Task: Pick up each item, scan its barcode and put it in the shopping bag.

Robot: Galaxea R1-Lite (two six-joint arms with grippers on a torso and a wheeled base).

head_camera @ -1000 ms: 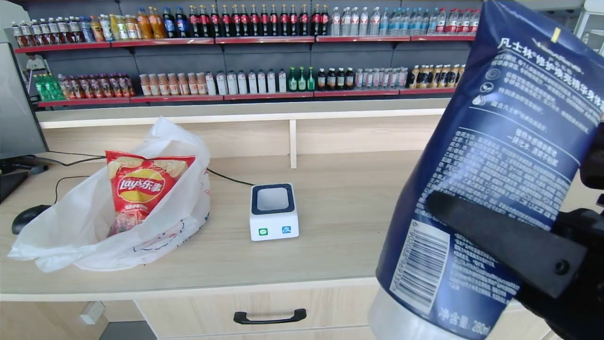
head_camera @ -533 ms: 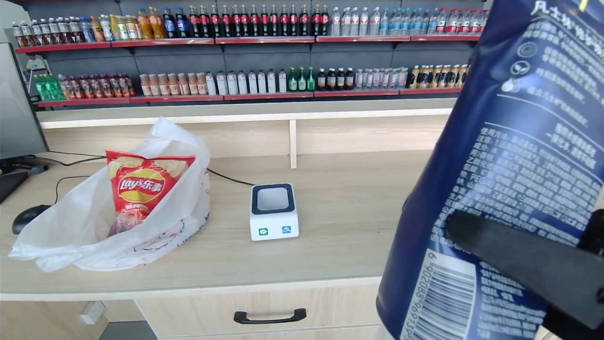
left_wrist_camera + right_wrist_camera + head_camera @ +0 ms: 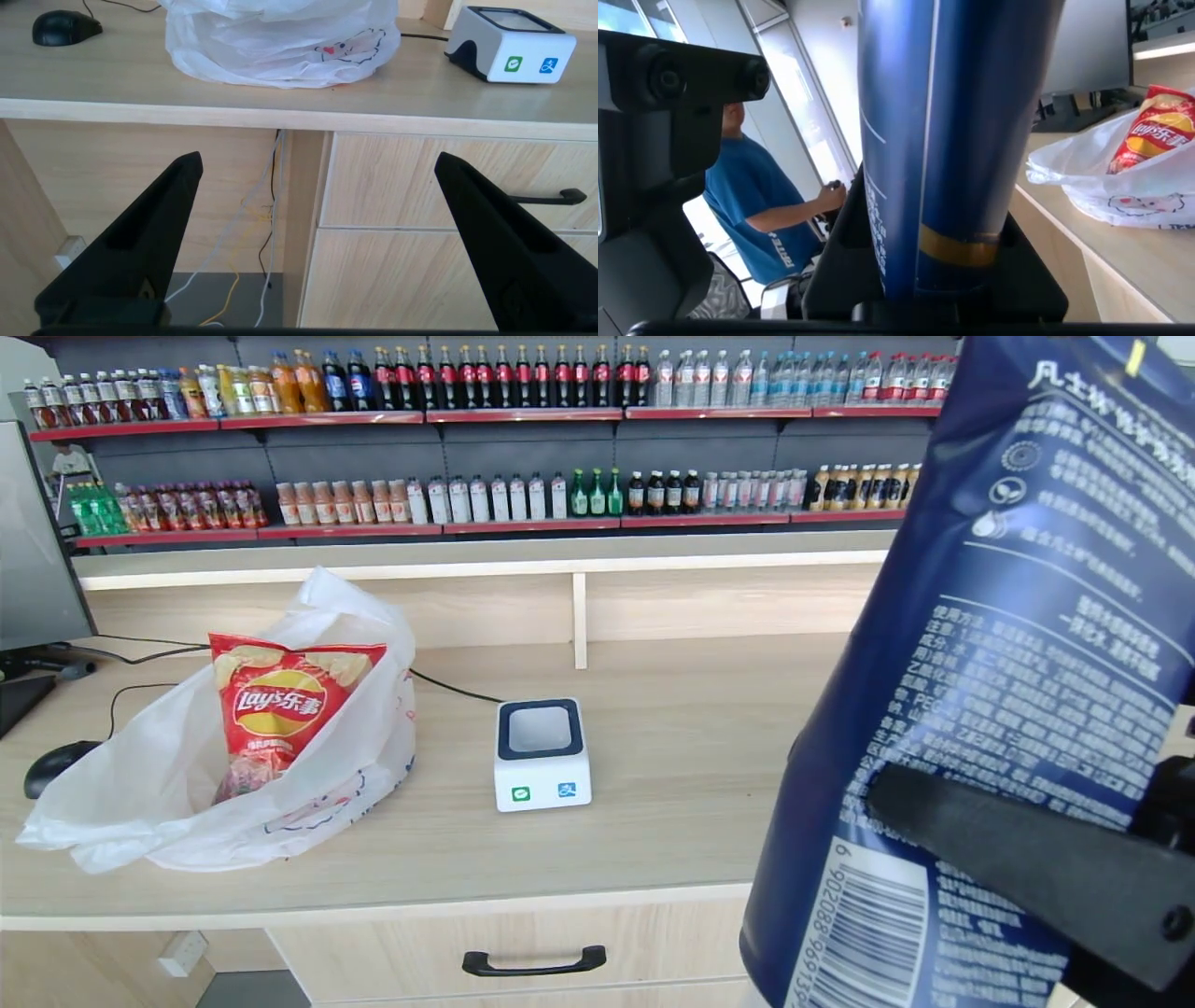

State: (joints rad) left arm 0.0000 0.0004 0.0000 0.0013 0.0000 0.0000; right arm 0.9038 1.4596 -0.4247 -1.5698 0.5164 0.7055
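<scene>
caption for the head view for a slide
Right end effector grips a dark blue squeeze tube, barcode toward the camera, right of the scanner; a chips bag sits in the shopping bag.

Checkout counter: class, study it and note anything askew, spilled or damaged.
Nothing stands out. The red crisp packet stands in the white plastic shopping bag, and the white box-shaped scanner sits flat on the wooden counter.

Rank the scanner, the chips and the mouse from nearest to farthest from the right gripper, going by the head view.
Measured from the right gripper, shut on the blue tube at the right:
1. The scanner, in the middle of the counter.
2. The chips, in the bag on the left.
3. The mouse, at the far left edge.
</scene>
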